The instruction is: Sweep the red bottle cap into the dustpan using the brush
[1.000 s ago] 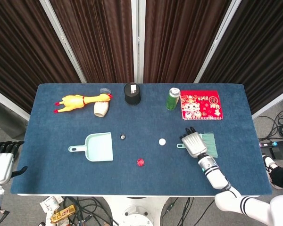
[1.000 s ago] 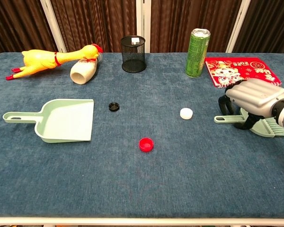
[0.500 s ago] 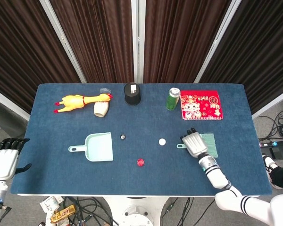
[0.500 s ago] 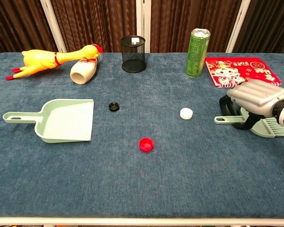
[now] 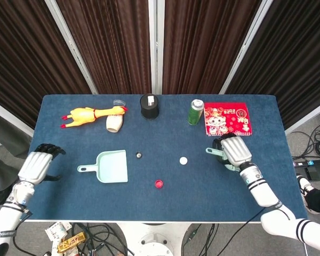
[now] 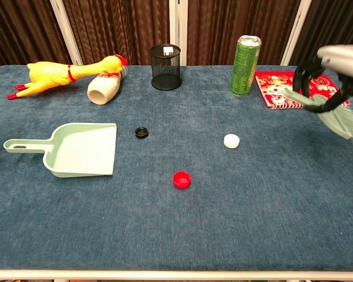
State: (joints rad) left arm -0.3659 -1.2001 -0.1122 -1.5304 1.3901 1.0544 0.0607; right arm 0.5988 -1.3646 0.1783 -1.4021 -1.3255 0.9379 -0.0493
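Note:
The red bottle cap [image 5: 159,184] [image 6: 181,179] lies on the blue cloth near the front middle. Left of it rests the pale green dustpan [image 5: 112,167] [image 6: 82,150], mouth toward the right, handle pointing left. My right hand [image 5: 234,151] [image 6: 341,59] grips the green brush [image 6: 335,114] and holds it in the air above the table's right side, bristles hanging down to the right; in the head view only its handle tip [image 5: 212,151] pokes out. My left hand [image 5: 36,165] hovers over the left table edge, fingers apart and empty, a short way left of the dustpan handle.
A white cap [image 5: 183,160] [image 6: 231,140] and a black cap [image 5: 138,155] [image 6: 142,132] lie between dustpan and brush. Along the back stand a rubber chicken [image 6: 65,73], a tipped white bottle [image 6: 105,88], a black mesh cup [image 6: 166,66], a green can [image 6: 245,57] and a red spiral-bound notebook.
My right hand has lifted the brush off the table and raised it up and back. My left hand has come in from off the table to above its left edge.

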